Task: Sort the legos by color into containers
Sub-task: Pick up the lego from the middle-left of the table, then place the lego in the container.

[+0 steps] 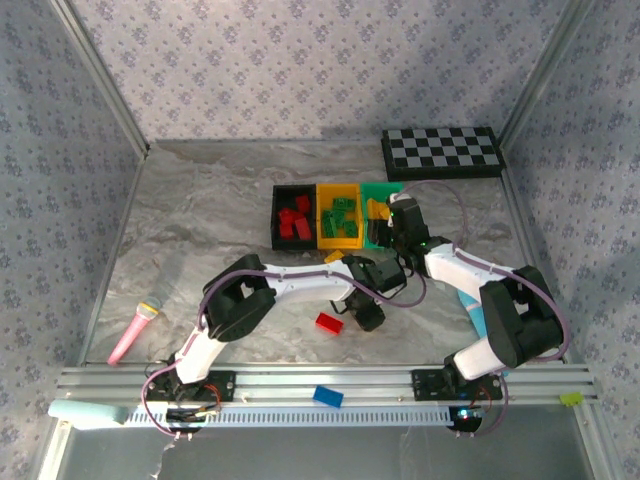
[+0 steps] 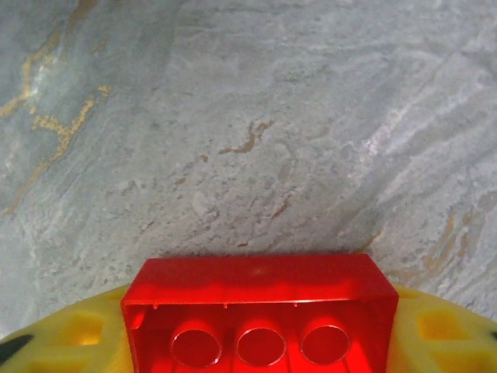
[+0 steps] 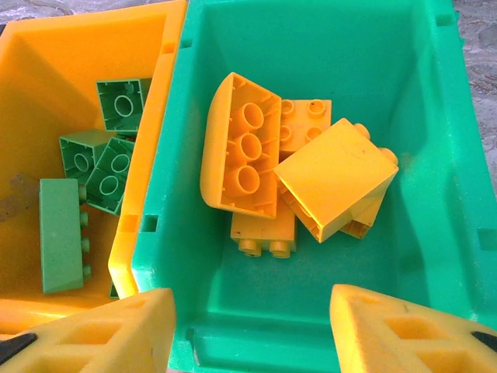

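**Top view.** Containers, black, yellow-orange and green in one row, sit toward the far edge of the worktop. Red legos lie in the black one, green legos in the yellow-orange. A single red lego is near the front edge, to the left of the left end effector. The right end effector is over the green bin.

**Left wrist view.** Yellow fingers pinch a red lego from both sides, hollow underside toward the camera; the grip is unclear from above.

**Right wrist view.** The fingers are spread apart above the green bin, which holds yellow legos.
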{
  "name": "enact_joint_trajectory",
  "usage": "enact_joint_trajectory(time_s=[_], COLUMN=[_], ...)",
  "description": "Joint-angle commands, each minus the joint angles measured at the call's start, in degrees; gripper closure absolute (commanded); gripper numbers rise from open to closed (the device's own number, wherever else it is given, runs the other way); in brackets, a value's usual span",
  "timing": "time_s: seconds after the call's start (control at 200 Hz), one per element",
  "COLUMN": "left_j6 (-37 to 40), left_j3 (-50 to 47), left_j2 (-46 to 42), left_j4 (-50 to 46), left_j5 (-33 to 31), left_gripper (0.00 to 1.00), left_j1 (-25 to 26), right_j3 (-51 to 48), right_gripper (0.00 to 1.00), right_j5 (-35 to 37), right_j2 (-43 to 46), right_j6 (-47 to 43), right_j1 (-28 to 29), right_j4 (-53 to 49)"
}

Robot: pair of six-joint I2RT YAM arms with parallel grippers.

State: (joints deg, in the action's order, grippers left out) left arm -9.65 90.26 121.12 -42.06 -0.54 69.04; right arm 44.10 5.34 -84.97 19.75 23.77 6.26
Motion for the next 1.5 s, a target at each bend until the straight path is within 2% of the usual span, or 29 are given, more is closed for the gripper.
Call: enact_joint_trajectory(time_s=[0.0, 0.16, 0.36, 0.625, 0.77, 1.139, 1.494], left_j6=[0.09, -1.01, -3.4, -6.01, -7.57, -10.86, -11.25], left_j3=[-0.14, -2.06, -7.2, -14.55, -18.38, -20.82, -16.72], left_j2=[-0.4, -3.0, -6.9, -15.65, -19.25, -27.58, -27.56], left_j4=[-0.46, 1.58, 8.21, 15.05, 18.01, 20.28, 17.74], left_j5=[0.13, -1.84, -0.97, -2.61, -3.39, -8.96, -11.25], left_gripper=[0.53, 0.53, 0.54, 0.55, 0.55, 0.58, 0.56], left_j1=[0.4, 0.25, -1.24, -3.83, -6.71, -14.94, -26.04], right_j3=[0.57, 0.42, 0.51, 0.48, 0.39, 0.32, 0.07], right_gripper=[0.43, 0.43, 0.43, 0.43, 0.43, 0.43, 0.43], right_j5=[0.3, 0.37, 0.47, 0.41, 0.35, 0.42, 0.7], right_j2=[-0.12, -0.16, -0.31, -0.2, -0.05, -0.1, 0.27], right_j6=[0.64, 0.82, 0.68, 0.79, 0.82, 0.91, 0.98], right_j1=[0.11, 0.12, 0.13, 0.09, 0.09, 0.14, 0.18], right_j4=[-0.26, 0.14, 0.05, 0.07, 0.09, 0.22, 0.36])
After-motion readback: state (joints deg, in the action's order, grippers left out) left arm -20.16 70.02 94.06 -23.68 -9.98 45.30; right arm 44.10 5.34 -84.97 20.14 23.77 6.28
